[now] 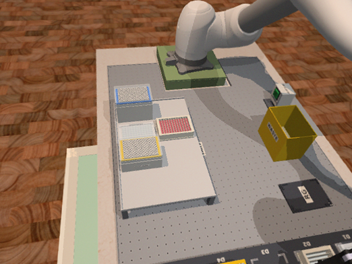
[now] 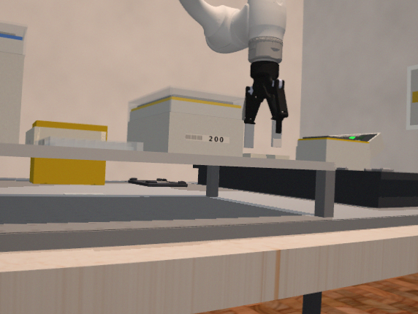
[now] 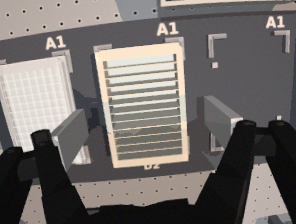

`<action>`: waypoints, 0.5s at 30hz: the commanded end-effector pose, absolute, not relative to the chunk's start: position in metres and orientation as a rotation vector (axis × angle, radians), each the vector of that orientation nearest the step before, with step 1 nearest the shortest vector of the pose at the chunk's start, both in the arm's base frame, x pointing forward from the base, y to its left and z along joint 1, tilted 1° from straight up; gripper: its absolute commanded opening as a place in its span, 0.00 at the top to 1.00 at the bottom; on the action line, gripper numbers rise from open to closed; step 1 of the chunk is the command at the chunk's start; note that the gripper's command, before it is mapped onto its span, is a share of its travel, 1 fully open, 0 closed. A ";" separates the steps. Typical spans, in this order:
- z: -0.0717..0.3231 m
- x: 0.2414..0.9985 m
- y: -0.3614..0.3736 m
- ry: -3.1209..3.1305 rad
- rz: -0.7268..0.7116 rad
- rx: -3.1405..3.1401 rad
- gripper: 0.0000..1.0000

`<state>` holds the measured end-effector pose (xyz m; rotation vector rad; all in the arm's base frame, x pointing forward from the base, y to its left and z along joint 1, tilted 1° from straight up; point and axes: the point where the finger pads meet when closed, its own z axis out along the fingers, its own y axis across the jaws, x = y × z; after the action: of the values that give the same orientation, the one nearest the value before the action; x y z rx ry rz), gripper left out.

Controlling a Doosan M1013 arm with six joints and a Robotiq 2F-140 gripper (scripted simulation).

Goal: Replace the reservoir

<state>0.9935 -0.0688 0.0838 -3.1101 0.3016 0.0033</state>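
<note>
Wrist view showed the gripper (image 3: 145, 130) wide and empty, straddling the reservoir (image 3: 142, 102) at frame centre; it should descend squarely, then clamp the long sides level.

Reservoir (image 3: 142, 103) in D2's brackets, well plate (image 3: 35, 102) just left.

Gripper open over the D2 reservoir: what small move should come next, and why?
Probably a straight descent. The gripper is open and empty, its fingers straddle the long sides of the D2 reservoir, and the exterior view shows the fingertips above it. Close only once the pads flank its walls.
</note>
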 end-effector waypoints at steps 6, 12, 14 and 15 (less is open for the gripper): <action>0.074 0.993 -0.069 0.302 0.003 -3.110 0.23; 0.064 0.993 -0.068 0.302 0.003 -3.110 0.23; 0.061 0.993 -0.068 0.302 0.003 -3.110 0.23; 0.059 0.993 -0.068 0.302 0.003 -3.110 0.23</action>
<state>0.9935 -0.0684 0.0621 -3.1101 0.3016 0.0033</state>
